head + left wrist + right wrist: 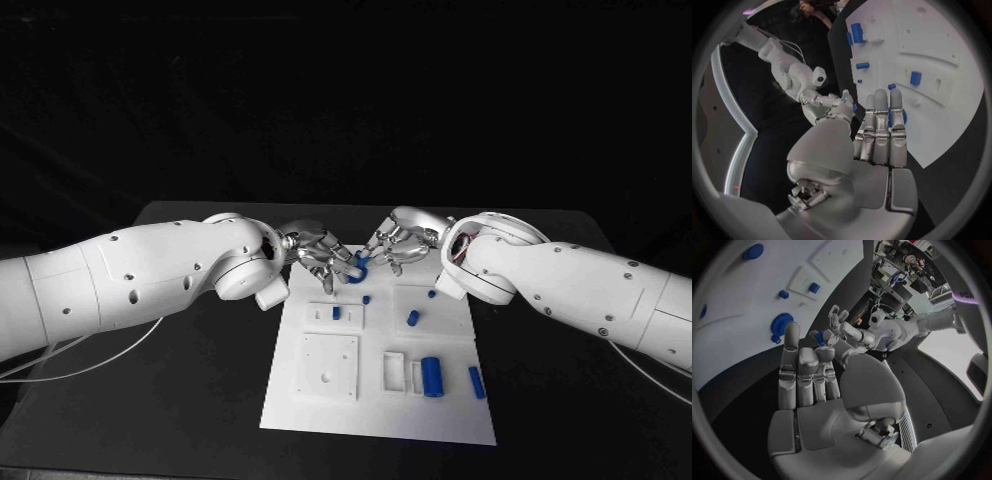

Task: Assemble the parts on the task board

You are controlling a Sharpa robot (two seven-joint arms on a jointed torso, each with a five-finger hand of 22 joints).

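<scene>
At the task board (378,420) far edge, a blue part (356,272) sits between both robot hands (left robot hand (320,259) nearer, fingers straight, together; right robot hand (398,242) curled); grip unclear.

No text, label, brand, number or sign can be read on the board (378,400), the parts or the arms.

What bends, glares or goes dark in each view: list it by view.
Head view: the task board is bright and evenly lit against the black table and a dark backdrop; straight edges stay straight. Left wrist view: fisheye curves the board's edge, and the left hand looms large. Right wrist view: same bending, a dark frame, and the right hand is soft up close.
</scene>
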